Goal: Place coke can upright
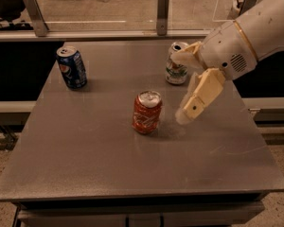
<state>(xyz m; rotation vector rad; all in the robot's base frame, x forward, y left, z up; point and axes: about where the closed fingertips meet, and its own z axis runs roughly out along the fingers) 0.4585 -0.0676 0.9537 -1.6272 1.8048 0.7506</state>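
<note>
The coke can (pixel 147 111), red-orange with white lettering and a silver top, stands upright near the middle of the grey table (pixel 85 160). Nothing touches it. My gripper (pixel 179 89) hangs to the right of the can, a short gap away and well above table level. It is open and empty. Its lower cream finger (pixel 199 96) points down toward the table. Its upper finger (pixel 187 55) reaches left in front of the white-and-green can.
A blue Pepsi can (pixel 72 67) stands upright at the back left. A white-and-green can (pixel 176 66) stands at the back right, partly behind my gripper. A glass-and-metal rail (pixel 163 13) runs behind the table. My white arm (pixel 248 37) fills the upper right.
</note>
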